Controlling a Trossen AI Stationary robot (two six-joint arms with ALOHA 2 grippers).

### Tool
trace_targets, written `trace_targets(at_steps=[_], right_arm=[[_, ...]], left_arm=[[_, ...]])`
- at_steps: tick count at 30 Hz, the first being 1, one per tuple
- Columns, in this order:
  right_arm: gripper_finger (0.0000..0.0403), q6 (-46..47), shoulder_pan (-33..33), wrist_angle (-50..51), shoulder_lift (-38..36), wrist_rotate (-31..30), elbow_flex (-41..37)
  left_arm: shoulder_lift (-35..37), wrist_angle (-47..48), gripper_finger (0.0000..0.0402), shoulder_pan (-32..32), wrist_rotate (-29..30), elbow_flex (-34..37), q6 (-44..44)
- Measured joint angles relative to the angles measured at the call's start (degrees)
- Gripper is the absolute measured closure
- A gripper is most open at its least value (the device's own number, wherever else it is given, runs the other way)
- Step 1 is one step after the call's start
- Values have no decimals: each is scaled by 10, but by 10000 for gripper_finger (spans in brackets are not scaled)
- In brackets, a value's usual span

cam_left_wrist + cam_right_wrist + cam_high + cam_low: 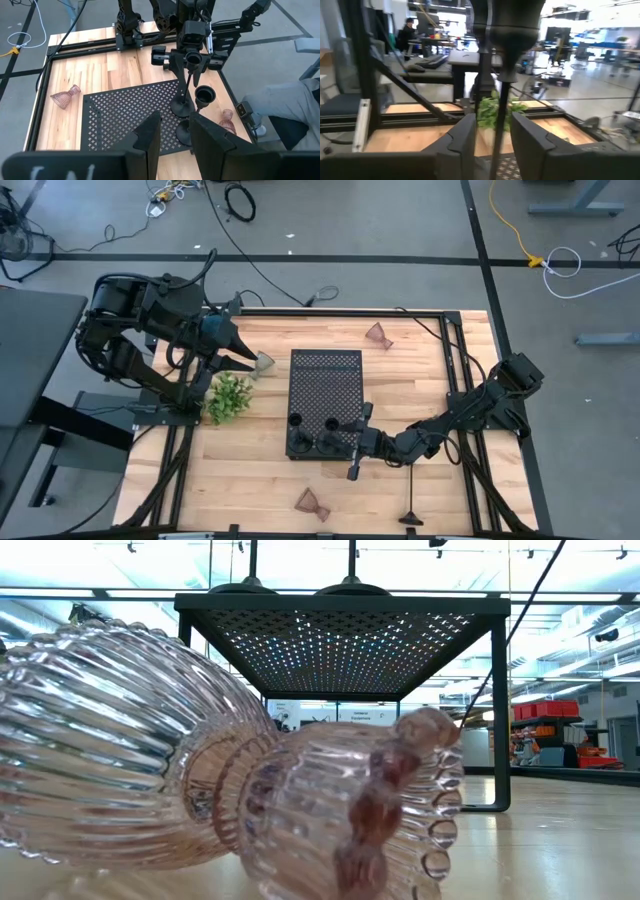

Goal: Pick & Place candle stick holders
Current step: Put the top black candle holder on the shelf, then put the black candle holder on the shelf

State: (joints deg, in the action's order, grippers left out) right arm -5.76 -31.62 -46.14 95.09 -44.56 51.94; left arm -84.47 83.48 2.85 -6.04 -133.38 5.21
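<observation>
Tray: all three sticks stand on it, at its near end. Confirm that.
Not right. Only two sticks stand on the tray, at its near end. The third stick is off it, on the table near the front right corner. The high view shows this.

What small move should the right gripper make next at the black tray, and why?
Probably draw straight back, with the fingers left open. The right gripper is open on either side of the stem of a candle stick holder, which stands upright on the perforated tray beside a second holder. A third holder lies on the table.
</observation>
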Motion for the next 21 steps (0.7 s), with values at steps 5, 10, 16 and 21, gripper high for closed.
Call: trace_targets(at_steps=[5, 10, 16, 21], right_arm=[[259, -23, -7, -2, -1, -40, 0], [257, -53, -29, -19, -3, -75, 0], [257, -59, -67, -22, -8, -140, 0], [256, -52, -128, -9, -32, -262, 0]], left_arm=[[0, 0, 294, 0, 0, 0, 0], [0, 0, 294, 0, 0, 0, 0], [0, 9, 294, 0, 0, 0, 0], [0, 10, 294, 0, 0, 0, 0]])
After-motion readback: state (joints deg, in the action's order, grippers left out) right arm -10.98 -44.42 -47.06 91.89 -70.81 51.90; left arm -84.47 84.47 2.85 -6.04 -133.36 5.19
